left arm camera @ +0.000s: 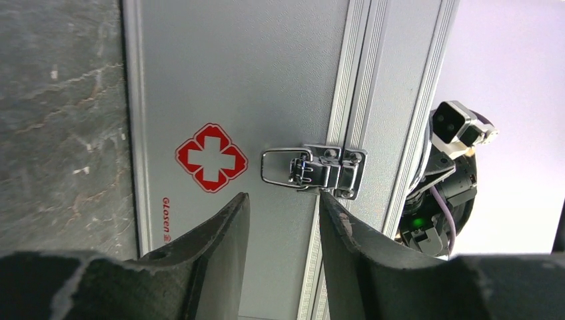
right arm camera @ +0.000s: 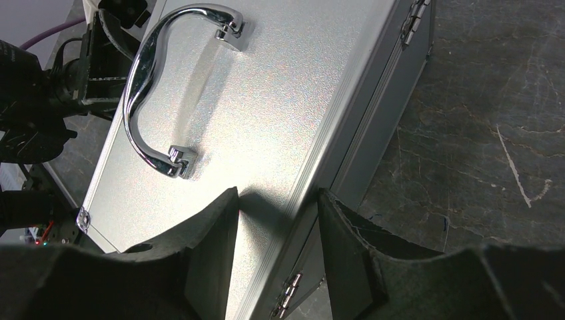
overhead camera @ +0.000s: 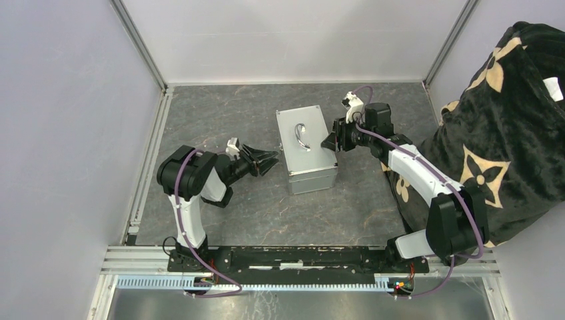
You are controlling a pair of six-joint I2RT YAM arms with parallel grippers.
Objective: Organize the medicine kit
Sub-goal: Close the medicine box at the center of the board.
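Medicine kit (overhead camera: 306, 150) contents hidden (closed).

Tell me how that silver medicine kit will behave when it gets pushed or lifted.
The medicine kit looks rigid: flat metal panels with ribbed trim, so it probably won't flex. Its smooth sides may be slippery to pinch; the curved handle seems the surer hold. Boxy and flat-based, it should slide on the table rather than roll.

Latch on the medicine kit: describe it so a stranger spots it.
Find the silver medicine kit between the two arms. On its side facing the left tool, a small chrome latch bridges the lid seam. It sits beside the red cross emblem, unlike the curved handle on top.
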